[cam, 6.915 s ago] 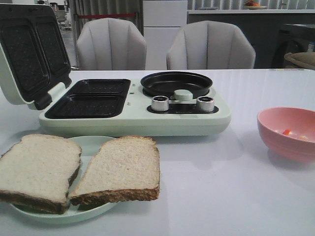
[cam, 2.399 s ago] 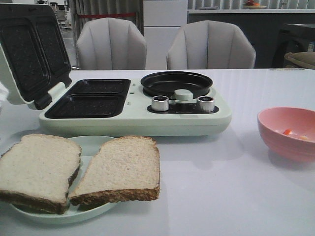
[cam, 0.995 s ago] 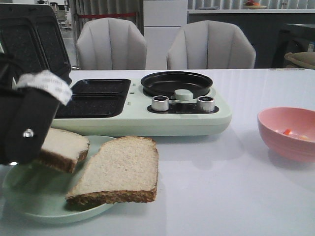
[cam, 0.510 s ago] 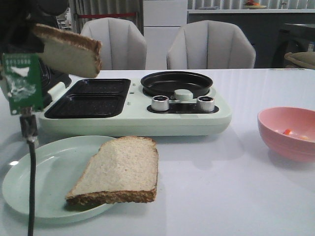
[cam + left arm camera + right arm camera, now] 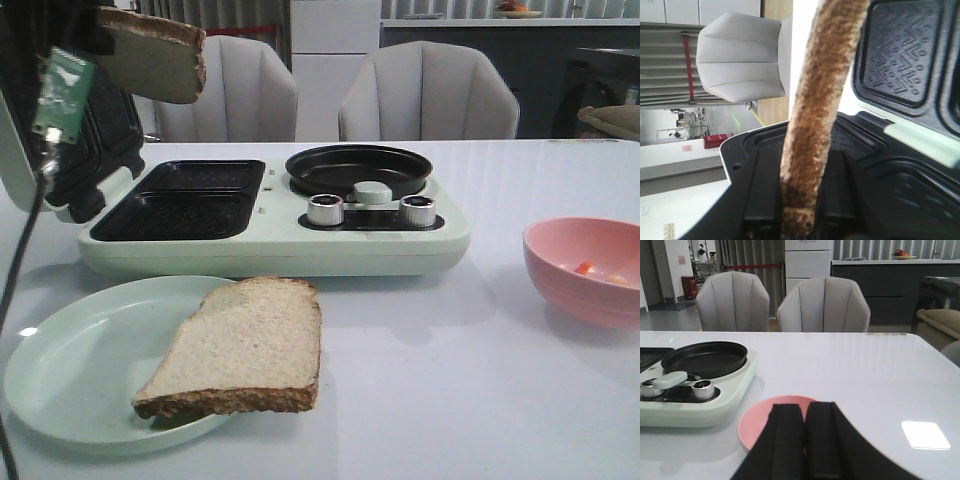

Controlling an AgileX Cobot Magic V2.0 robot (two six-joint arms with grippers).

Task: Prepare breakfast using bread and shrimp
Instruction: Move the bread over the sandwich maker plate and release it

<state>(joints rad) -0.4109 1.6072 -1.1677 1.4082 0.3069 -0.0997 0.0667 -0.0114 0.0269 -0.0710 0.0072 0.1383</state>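
Two bread slices in view: one slice (image 5: 240, 345) lies flat on the pale green plate (image 5: 70, 375) at the near left of the bench (image 5: 450, 380), crust edge toward the camera; the other, the raised slice (image 5: 152, 55), is up in the air at top left, clamped in the left tool (image 5: 797, 220). In the left wrist view that slice shows edge-on, brown crust running up from between the black fingers (image 5: 762, 200), w/ the breakfast maker (image 5: 300, 235) below it. Raised slice hangs in front of the open lid (image 5: 60, 130), above the grill wells (image 5: 185, 200). Round black pan (image 5: 358, 170) sits on the maker's right half, two silver knobs (image 5: 325, 210) in front of it. Shrimp (image 5: 584, 268) are small orange-pink bits inside the pink bowl (image 5: 585, 270) at right, well apart from the plate. Right tool (image 5: 805, 435) has its fingers pressed together, nothing between them, w/ the bowl just beyond the tips.
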